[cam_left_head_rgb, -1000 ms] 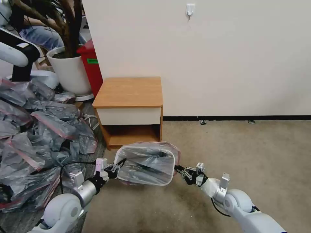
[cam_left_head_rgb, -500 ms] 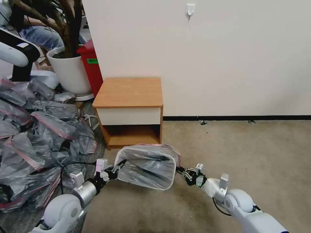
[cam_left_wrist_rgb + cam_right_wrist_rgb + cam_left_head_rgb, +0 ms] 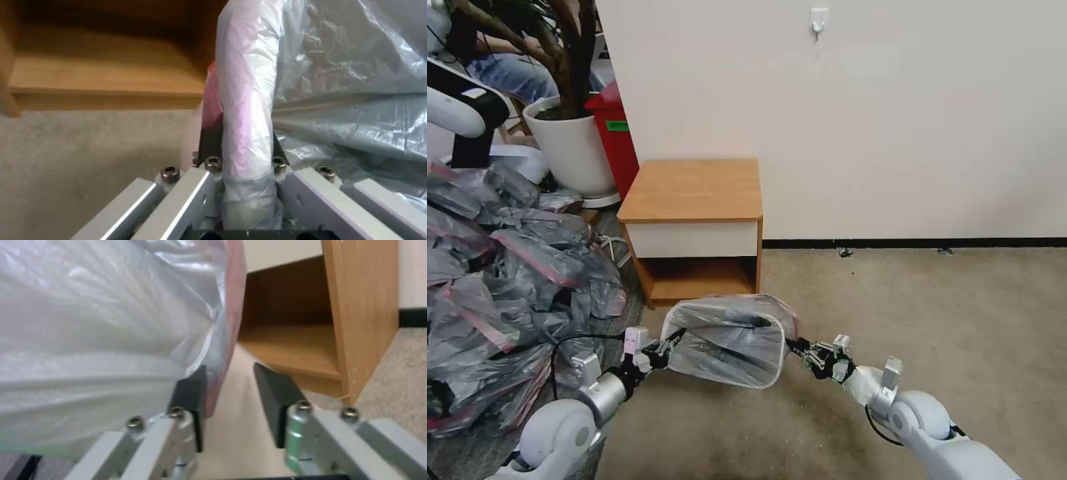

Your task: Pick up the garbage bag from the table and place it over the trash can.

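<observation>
Two claws work one garbage bag point(image 3: 727, 340) over one trash can point(image 3: 760, 381), on the carpet just in front of the wooden surface point(image 3: 694, 189), whose top is bare. The bag is already stretched over the can's mouth, its pink-red band running round the rim, with crinkled grey film sagging inside. The left claw point(image 3: 668, 340), at approx. 9 o'clock of the can, is clenched on the rim: in the left wrist view its dark pads sit either side of the film-wrapped lip point(image 3: 247, 133), so it looks to be pinning the bag and rim together on that side, prob. to keep the film from sliding off. The right claw point(image 3: 797, 348), at approx. 3 o'clock of the can, is released: the right wrist view shows its jaws apart w/ a clear gap, one pad point(image 3: 191, 393) lying against the bag's pink edge and the other standing free toward the lower shelf. That reads as a side let go, or not yet pinched. The task looks near done; what remains is a judgement on whether the band sits evenly all round. Count: one bag in play, one cream can, two claws, one surface w/ one drawer front and one lower shelf. A heap of similar grey bags point(image 3: 500, 280) lies at approx. 9 o'clock of the surface; one white plant pot point(image 3: 570, 143) and one red bin point(image 3: 617, 137) stand at approx. 10 o'clock.
</observation>
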Controlling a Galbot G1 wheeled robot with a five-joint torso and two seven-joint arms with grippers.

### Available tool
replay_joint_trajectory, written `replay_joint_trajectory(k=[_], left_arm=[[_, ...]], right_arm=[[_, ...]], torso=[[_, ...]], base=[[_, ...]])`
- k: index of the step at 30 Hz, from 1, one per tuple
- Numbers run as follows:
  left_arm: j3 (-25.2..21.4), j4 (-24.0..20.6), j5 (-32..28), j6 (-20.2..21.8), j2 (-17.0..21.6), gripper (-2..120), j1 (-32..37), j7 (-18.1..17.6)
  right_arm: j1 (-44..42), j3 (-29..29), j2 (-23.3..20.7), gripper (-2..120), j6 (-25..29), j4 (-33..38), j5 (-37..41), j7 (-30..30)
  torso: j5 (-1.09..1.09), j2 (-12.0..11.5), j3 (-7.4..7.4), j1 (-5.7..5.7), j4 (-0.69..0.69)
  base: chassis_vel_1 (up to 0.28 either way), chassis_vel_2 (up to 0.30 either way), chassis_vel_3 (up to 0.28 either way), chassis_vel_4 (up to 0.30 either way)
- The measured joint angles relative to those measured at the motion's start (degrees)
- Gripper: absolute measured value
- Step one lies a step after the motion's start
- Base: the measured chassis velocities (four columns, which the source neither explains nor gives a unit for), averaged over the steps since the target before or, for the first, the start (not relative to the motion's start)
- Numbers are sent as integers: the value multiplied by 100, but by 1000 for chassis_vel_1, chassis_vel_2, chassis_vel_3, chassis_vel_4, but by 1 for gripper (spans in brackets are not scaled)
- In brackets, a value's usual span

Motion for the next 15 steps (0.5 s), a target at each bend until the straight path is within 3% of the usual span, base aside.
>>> replay_joint_trajectory(k=[4,12,13,15], left_arm=[[43,25,12,-2,-65,3,-37,-182],[60,39,21,-8,-142,3,-86,-416],[59,35,21,-8,-147,3,-85,-443],[54,30,21,-8,-148,3,-84,-453]], right_arm=[[-148,80,33,52,118,183,-9,186],[-270,126,72,78,237,370,-72,411],[-269,131,72,87,256,387,-99,459],[-269,134,68,89,264,390,-113,472]], torso=[[0,0,0,0,0],[0,0,0,0,0],[0,0,0,0,0],[0,0,0,0,0]], base=[[0,0,0,0],[0,0,0,0],[0,0,0,0],[0,0,0,0]])
